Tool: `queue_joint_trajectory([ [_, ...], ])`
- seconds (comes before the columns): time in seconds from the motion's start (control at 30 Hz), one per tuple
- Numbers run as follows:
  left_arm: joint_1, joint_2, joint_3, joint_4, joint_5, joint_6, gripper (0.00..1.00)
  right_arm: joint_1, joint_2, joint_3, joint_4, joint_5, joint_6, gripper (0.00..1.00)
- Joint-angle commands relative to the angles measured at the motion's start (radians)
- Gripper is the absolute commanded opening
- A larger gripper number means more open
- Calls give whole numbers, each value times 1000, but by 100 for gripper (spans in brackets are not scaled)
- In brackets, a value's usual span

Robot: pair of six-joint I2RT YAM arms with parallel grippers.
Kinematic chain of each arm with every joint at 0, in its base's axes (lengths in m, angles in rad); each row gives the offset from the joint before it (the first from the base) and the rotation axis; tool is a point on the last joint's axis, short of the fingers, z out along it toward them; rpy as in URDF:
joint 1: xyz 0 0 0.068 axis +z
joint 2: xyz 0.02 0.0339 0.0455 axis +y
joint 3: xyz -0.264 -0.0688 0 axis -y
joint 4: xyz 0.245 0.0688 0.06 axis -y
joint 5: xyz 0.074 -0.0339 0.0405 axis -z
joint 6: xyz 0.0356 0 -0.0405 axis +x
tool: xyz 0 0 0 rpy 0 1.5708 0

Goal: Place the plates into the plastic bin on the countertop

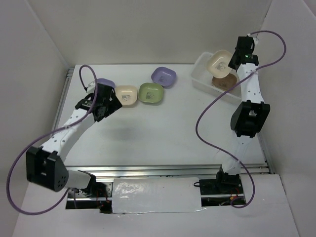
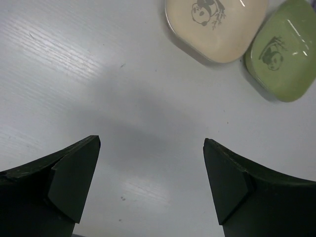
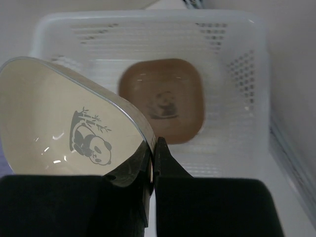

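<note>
A cream plate (image 3: 74, 123), tilted on edge, is pinched at its rim by the right claw (image 3: 153, 154), closed tight on it, above the white plastic bin (image 3: 237, 64). A brown plate (image 3: 163, 98) lies flat inside, with bare floor all around it. The bin sits at the far right of the desk (image 1: 163, 133). A purple plate (image 1: 164, 76), green plate (image 1: 150, 93) and second cream plate (image 1: 126, 95) line the far side. The left claw (image 2: 152, 173) hangs wide open and empty over bare desk near them.
</note>
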Motion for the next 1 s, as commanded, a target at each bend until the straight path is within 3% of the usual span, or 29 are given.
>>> queue_joint_trajectory([
  [0.0,46,116,132,99,-13,55,99,-7,67,47,-39,32,-93,0],
  [0.17,86,333,281,136,38,104,99,-41,228,210,-25,86,-165,0],
  [0.4,93,532,365,145,56,167,99,-68,311,236,47,121,-202,0],
  [0.53,99,560,367,151,64,172,99,-82,337,294,39,138,-205,0],
  [0.9,69,552,370,139,44,186,99,-127,308,267,47,83,-202,1],
  [0.93,69,552,375,137,45,187,99,-131,307,259,47,78,-193,6],
  [0.97,70,551,378,133,45,190,99,-134,304,257,38,55,-182,33],
])
